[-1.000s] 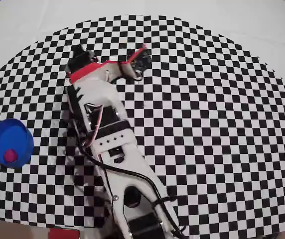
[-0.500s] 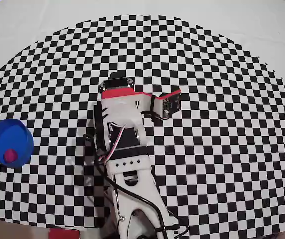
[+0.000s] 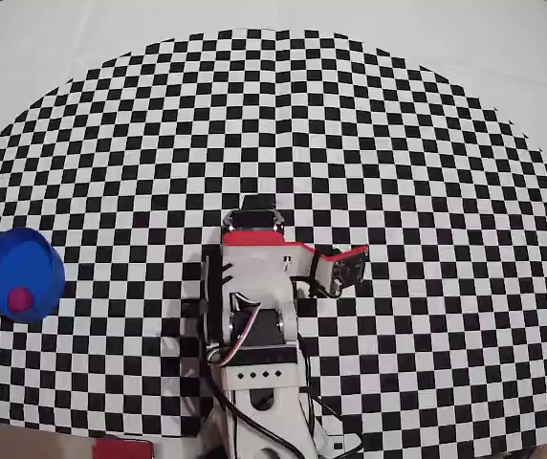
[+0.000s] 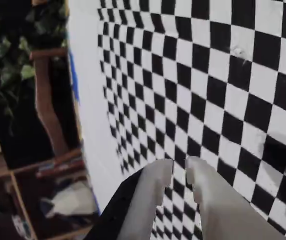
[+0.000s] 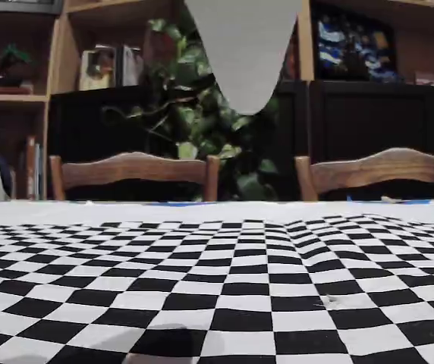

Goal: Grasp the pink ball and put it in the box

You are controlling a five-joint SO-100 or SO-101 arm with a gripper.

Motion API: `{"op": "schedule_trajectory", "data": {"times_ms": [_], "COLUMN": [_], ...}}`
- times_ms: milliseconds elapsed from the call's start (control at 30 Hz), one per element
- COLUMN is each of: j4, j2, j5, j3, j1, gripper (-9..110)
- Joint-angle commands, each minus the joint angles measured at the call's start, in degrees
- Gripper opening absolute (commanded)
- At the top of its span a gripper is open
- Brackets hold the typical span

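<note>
In the overhead view the box [image 3: 6, 258], a round bright-blue bowl, stands at the checkered mat's left edge. The pink ball [image 3: 20, 300] lies inside it, against the near rim. My gripper [image 3: 259, 207] is far to their right, folded back over the arm's base at the bottom centre. In the wrist view the gripper [image 4: 179, 167] points out over the checkered mat. Its pale fingers [image 4: 155, 190] stand almost together with only a thin slit between them, and nothing is held. Neither the ball nor the box shows in the wrist view or the fixed view.
The white arm body [image 3: 254, 335] with its cables fills the bottom centre. The wrist camera [image 3: 345, 271] juts out to its right. Behind the table's far edge stand two wooden chairs [image 5: 133, 171], a plant [image 5: 202, 121] and shelves. A pale wedge [image 5: 243, 45] hangs into the fixed view's top.
The arm has pulled back from the mat's upper left toward the bottom centre and folded up. The ball has stayed in the blue bowl.
</note>
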Motion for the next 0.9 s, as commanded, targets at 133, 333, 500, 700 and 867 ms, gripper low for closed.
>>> {"op": "schedule_trajectory", "data": {"times_ms": [133, 333, 500, 700, 867], "j4": [11.51, 13.18, 13.54, 13.54, 13.54], "j2": [4.83, 4.83, 4.83, 4.83, 4.83], "j5": [0.79, 1.05, 2.29, 2.29, 2.29], "j3": [1.58, 1.58, 1.49, 1.49, 1.41], "j1": [2.2, 3.87, 5.36, 5.36, 5.1], "gripper": [0, 1, 0, 0, 0]}}
